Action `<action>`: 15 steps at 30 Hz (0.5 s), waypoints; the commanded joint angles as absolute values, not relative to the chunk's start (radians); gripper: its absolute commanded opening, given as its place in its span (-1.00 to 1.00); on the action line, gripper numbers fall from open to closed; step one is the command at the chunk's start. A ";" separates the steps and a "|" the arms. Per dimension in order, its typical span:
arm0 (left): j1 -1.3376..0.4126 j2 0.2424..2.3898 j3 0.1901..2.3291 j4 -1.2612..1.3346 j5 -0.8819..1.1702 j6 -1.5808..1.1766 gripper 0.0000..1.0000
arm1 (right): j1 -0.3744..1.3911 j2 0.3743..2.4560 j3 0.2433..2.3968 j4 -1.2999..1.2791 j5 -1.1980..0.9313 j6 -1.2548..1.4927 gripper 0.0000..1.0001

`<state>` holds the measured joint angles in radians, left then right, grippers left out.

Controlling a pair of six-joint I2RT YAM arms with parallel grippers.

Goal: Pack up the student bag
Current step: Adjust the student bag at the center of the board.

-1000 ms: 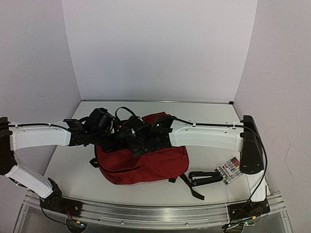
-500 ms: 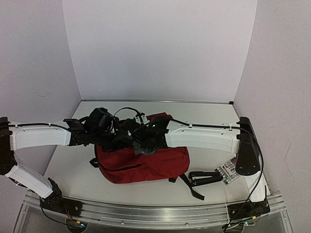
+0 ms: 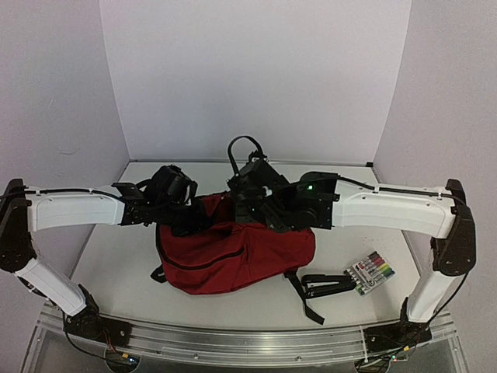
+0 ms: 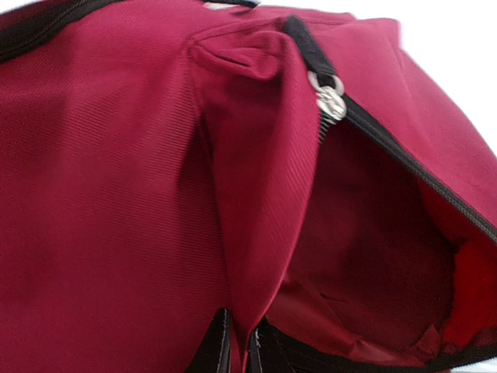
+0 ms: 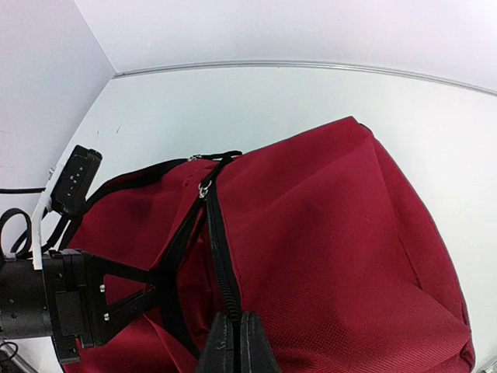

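Note:
The student bag (image 3: 233, 260), dark red with black zippers, lies in the middle of the table with its top raised between both arms. My left gripper (image 4: 242, 351) is shut on a fold of red fabric beside the open zipper, whose metal pull (image 4: 330, 101) hangs above the dark inside. From above, the left gripper (image 3: 192, 216) holds the bag's upper left edge. My right gripper (image 5: 233, 346) is shut on the black zipper edge of the bag's mouth. In the top view the right gripper (image 3: 247, 208) is at the bag's upper middle.
A pack of coloured markers (image 3: 371, 272) lies to the right of the bag, with a black stapler (image 3: 326, 284) beside it. A black strap (image 3: 304, 299) trails from the bag toward the front rail. White walls close in the back and both sides.
My right gripper has shut on the bag's zipper edge and that arm has risen and stretched out. The bag's top has lifted and the bag has shifted slightly right. The left gripper has kept its hold.

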<state>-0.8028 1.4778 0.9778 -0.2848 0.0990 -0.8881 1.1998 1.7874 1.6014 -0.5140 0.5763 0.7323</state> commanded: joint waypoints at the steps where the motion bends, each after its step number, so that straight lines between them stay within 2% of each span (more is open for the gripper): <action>1: -0.772 1.505 0.991 -0.363 0.031 -0.937 -0.84 | 1.193 1.709 1.565 -0.421 0.628 0.775 -1.00; 3: -0.767 1.487 0.968 -0.347 0.034 -0.947 -0.84 | 1.194 1.694 1.556 -0.419 0.619 0.770 -0.97; 4: -0.765 1.477 0.958 -0.332 0.038 -0.947 -0.83 | 1.194 1.686 1.554 -0.418 0.610 0.761 -0.86; 6: -0.759 1.457 0.937 -0.314 0.050 -0.939 -0.80 | 1.194 1.656 1.546 -0.419 0.587 0.739 -0.18; 8: -0.757 1.438 0.925 -0.292 0.071 -0.911 -0.66 | 1.194 1.608 1.520 -0.423 0.556 0.721 0.47; 9: -0.758 1.428 0.923 -0.288 0.080 -0.899 -0.55 | 1.191 1.579 1.498 -0.431 0.541 0.719 0.62; 13: -0.757 1.370 0.910 -0.283 0.091 -0.859 -0.23 | 1.150 1.436 1.382 -0.535 0.514 0.801 0.91; 15: -0.758 1.337 0.898 -0.277 0.088 -0.841 -0.07 | 1.102 1.355 1.287 -0.566 0.482 0.840 0.97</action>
<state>-0.7616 1.4298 0.9162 -0.2954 0.0948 -0.8877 1.1730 1.5010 1.4115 -0.4765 0.5201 0.7602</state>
